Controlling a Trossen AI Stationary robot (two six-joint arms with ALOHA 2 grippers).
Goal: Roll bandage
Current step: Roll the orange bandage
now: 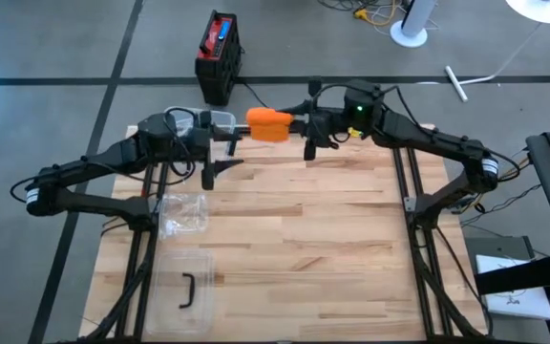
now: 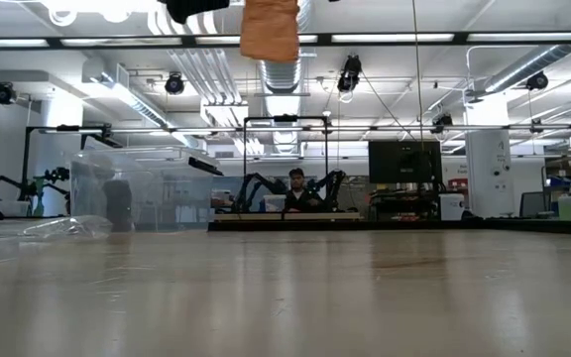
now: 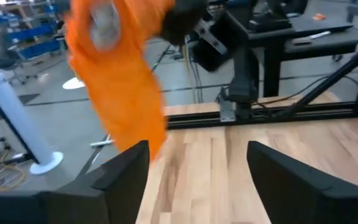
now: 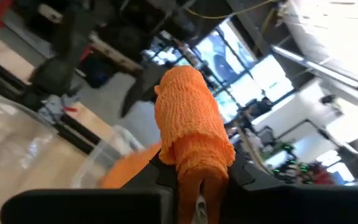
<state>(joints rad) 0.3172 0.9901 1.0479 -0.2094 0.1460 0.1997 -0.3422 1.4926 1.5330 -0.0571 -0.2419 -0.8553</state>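
Observation:
The orange bandage (image 1: pixel 270 124) is held high above the table's far edge, between my two grippers. In the right wrist view it is a thick, partly rolled wad (image 4: pixel 191 118) with a loose tail (image 4: pixel 126 169) below it. My right gripper (image 1: pixel 301 124) is shut on it from the table's right. My left gripper (image 1: pixel 237 131) stands open just left of the bandage. In its wrist view the bandage (image 3: pixel 120 87) hangs ahead of the spread fingers (image 3: pixel 197 168), and nothing lies between them. The low view shows the bandage's lower part (image 2: pixel 271 30) far above the tabletop. My right gripper pinches one end of the rolled wad (image 4: pixel 194 163) between its two fingers. The fingers come in about level from the table's right. The bandage juts out ahead of them, lifted clear of the table, with a slack tail hanging below.
A crumpled clear plastic bag (image 1: pixel 184 215) and a clear plastic box (image 1: pixel 184 287) with a black clip in it lie on the table's left near part. A black and red case (image 1: pixel 220 53) stands on the floor beyond the far edge. The wooden tabletop (image 1: pixel 332 239) is bare in the middle and right.

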